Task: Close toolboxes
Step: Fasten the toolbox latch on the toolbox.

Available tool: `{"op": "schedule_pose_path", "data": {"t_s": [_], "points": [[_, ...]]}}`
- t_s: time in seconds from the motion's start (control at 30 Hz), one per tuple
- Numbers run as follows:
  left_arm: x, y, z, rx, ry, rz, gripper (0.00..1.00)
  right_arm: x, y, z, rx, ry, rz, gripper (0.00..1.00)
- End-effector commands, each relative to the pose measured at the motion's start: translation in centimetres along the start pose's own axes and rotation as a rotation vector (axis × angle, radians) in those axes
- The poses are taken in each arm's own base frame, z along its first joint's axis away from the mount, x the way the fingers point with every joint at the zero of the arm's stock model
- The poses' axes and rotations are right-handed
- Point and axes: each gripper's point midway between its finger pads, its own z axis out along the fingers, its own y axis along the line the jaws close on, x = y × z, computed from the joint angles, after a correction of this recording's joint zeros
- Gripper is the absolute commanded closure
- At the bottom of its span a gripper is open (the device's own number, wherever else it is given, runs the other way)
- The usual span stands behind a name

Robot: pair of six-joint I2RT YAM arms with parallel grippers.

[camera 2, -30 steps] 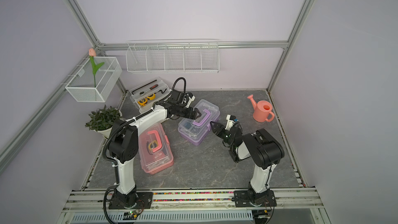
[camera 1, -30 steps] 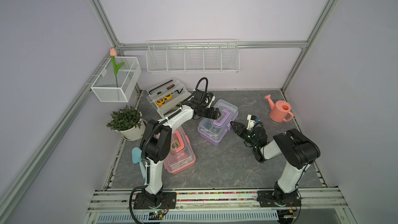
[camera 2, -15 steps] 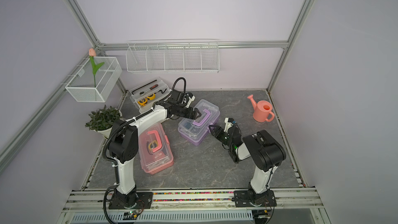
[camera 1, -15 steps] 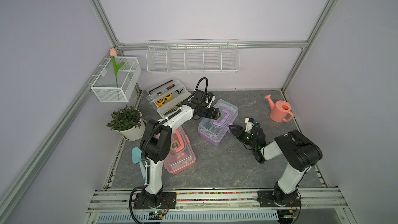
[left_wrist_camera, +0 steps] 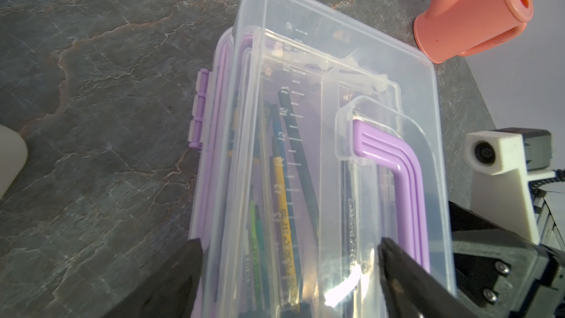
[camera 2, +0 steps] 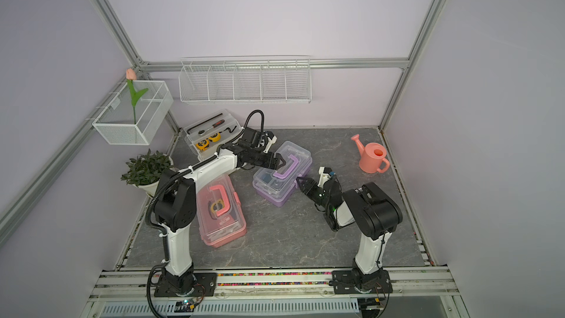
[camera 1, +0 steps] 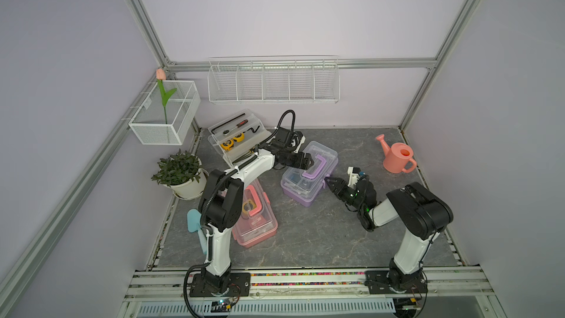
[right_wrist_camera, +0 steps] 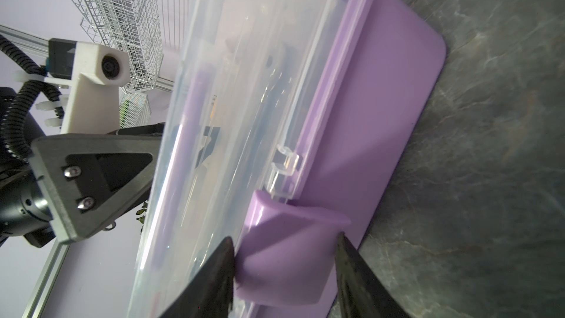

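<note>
At the purple toolbox (camera 1: 301,189), the right gripper (camera 1: 327,181) reaches the latch (right_wrist_camera: 287,258)

Compared with a second ago, the purple toolbox lies where it was in mid-table, clear lid down and front latch swung outward. The right gripper has dipped slightly, its tips at the box's right side, and the left arm has not moved. The latch sits between the right gripper's half-parted jaws, one fingertip (right_wrist_camera: 351,255) touching its flared lip; whether they pinch it cannot be told. The left gripper (camera 1: 309,162) hangs over the far part of the lid, spread wide and gripping nothing. One of its fingers is beside the purple handle (left_wrist_camera: 403,178) and the other is out past the lid's hinge edge. The pink toolbox (camera 1: 256,224) lies near-left with its lid down, and the white toolbox (camera 1: 235,136) stands far-left with its lid raised
</note>
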Motion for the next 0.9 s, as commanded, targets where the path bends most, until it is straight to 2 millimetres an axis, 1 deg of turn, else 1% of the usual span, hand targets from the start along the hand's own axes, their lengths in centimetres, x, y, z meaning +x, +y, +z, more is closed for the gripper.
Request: {"op": "schedule_pose_path", "data": {"t_s": [0.0,0.2,0.4,0.43,0.6,0.73,0.8,0.87], "points": [[5.2,-0.3,0.8,0.020,0.176,-0.066,0.11,0.8,-0.9,0.4,0.026,0.032,0.045,0.47],[5.9,-0.6,1.4,0.057,0.192,-0.093,0.12,0.8,-0.8,1.0,0.010,0.040,0.051,0.47],[6.4,-1.2,1.6,0.100,0.191,-0.118,0.13,0.6,-0.8,1.7,-0.054,0.012,0.076,0.48],[6.6,-1.2,1.7,0.108,0.194,-0.123,0.13,0.7,-0.9,1.8,-0.054,0.013,0.081,0.49],[6.9,-1.8,2.0,0.148,0.200,-0.147,0.16,0.8,-0.3,2.1,-0.065,0.016,0.046,0.49],[6.9,-2.5,2.2,0.173,0.194,-0.153,0.16,1.5,-0.4,2.9,-0.071,0.035,0.073,0.49],[6.8,-2.5,1.9,0.161,0.194,-0.146,0.16,1.3,-0.5,2.6,-0.065,0.023,0.061,0.49],[6.5,-2.1,1.5,0.125,0.188,-0.130,0.15,0.6,-0.5,1.7,-0.055,-0.004,0.033,0.48]]}}
